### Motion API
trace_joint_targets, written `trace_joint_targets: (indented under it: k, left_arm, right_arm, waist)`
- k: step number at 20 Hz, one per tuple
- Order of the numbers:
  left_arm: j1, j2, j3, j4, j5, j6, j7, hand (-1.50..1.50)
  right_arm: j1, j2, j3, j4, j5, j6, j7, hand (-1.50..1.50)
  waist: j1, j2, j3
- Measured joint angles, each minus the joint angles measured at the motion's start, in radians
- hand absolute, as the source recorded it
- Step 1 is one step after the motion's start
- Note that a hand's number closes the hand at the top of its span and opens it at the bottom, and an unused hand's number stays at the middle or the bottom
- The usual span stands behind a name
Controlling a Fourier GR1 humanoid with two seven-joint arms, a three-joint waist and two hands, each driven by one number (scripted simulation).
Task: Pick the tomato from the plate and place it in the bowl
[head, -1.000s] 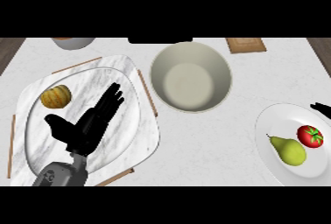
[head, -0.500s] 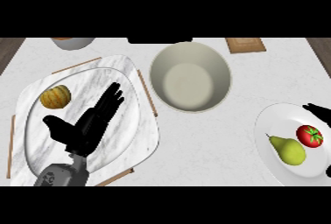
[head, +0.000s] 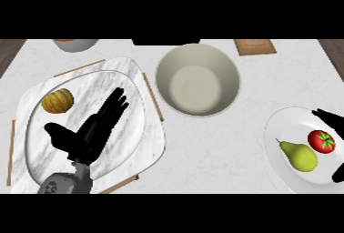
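A red tomato [head: 322, 141] with a green stem lies on a white plate [head: 290, 122] at the right edge, beside a green pear [head: 298, 155]. The beige bowl [head: 197, 79] stands at the centre back. Black fingers of my right hand [head: 331, 119] come in from the right edge just above the tomato, and another dark part of it shows lower at the edge; they do not touch the tomato. My left hand [head: 91, 130] rests open, fingers straight, over the marble tray.
A marble tray [head: 138, 136] with wooden edges fills the left side and carries a small orange melon [head: 57, 100]. A grey bowl [head: 75, 44] sits at the back left and a wooden board [head: 255, 46] at the back right.
My right hand has crept in from the right edge over the plate, closer to the tomato. The left hand has stayed still.
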Motion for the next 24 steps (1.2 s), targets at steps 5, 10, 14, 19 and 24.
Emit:
trace_joint_targets:
  k: [5, 10, 14, 19, 24]
  left_arm:
    - [0.018, -0.021, 0.006, -0.009, -0.027, -0.011, 0.004, 0.00]
    - [0.016, -0.048, 0.007, -0.027, -0.049, -0.006, 0.024, 0.00]
    - [0.001, -0.048, 0.034, 0.009, -0.043, -0.033, 0.010, 0.00]
    - [0.023, -0.057, 0.033, -0.021, -0.055, -0.039, 0.018, 0.00]
    - [0.007, -0.063, 0.046, 0.014, -0.064, -0.050, 0.003, 0.00]
  right_arm:
    - [-0.008, 0.049, -0.018, 0.020, 0.045, -0.018, -0.008, -1.50]
    - [-0.060, 0.084, -0.027, 0.144, 0.099, -0.075, -0.059, -1.50]
    - [-0.086, 0.087, -0.041, 0.182, 0.107, -0.093, -0.119, 1.50]
    - [-0.100, 0.092, -0.042, 0.223, 0.139, -0.149, -0.203, 1.50]
    - [-0.120, 0.092, -0.037, 0.259, 0.168, -0.173, -0.256, 1.50]
  waist:
    - [0.000, 0.000, 0.000]
    - [0.002, 0.000, 0.000]
    - [0.002, -0.001, -0.003]
    - [0.002, -0.003, -0.009]
    - [0.002, -0.006, -0.015]
